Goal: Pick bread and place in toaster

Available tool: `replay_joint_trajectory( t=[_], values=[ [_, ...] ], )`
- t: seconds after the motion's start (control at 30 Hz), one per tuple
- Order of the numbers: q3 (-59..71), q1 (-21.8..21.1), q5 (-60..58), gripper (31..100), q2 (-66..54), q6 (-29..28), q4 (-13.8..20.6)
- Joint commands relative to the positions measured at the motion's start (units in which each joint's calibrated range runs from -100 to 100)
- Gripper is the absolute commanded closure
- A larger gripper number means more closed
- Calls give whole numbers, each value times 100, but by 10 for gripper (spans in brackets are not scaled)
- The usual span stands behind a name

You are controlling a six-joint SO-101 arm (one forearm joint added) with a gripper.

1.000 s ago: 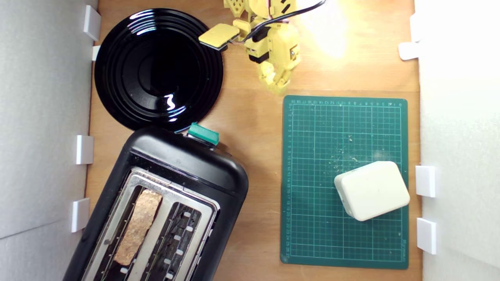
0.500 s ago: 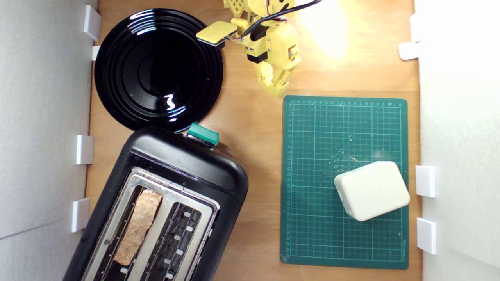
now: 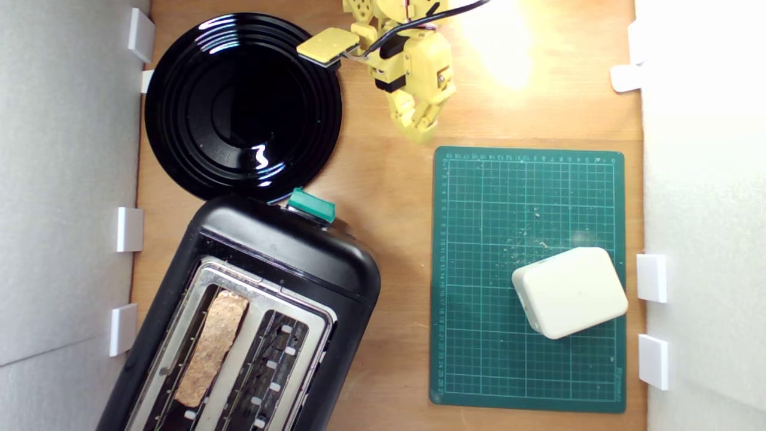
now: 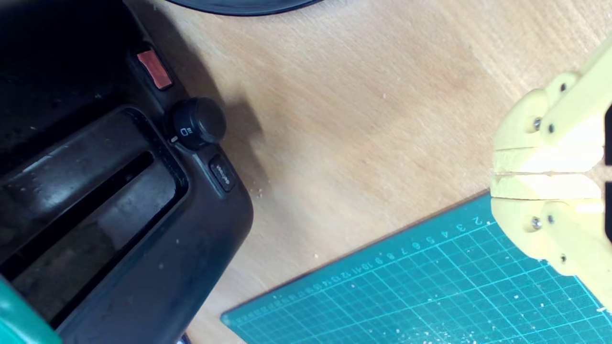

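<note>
The bread (image 3: pixel 210 347) stands on edge in one slot of the black toaster (image 3: pixel 287 251), the slot nearer the exterior view's left; only its brown crust shows. The toaster's green lever knob (image 3: pixel 311 205) faces the black plate. My yellow gripper (image 3: pixel 419 133) hangs over bare wood near the far edge, well away from the toaster, just beyond the green mat's corner. Its fingers (image 4: pixel 526 160) are pressed together with nothing between them. The wrist view shows the toaster's front (image 4: pixel 143 200) with a dial and buttons; no bread appears there.
A round black plate (image 3: pixel 179 108) lies at the exterior view's far left. A green cutting mat (image 3: pixel 479 269) with crumbs holds a white rounded block (image 3: pixel 570 291). White walls with brackets close in both sides.
The gripper has drawn back a little toward the far edge and slightly to the exterior view's left. The bread and toaster have not moved.
</note>
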Motion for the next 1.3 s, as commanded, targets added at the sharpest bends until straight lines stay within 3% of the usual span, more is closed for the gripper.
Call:
replay_joint_trajectory(
  t=[0.0, 1.27],
  values=[
    [-9, 101, 56, 913, -196, 21, 63],
    [-28, 174, 397, 918, -346, 147, 36]
  ],
)
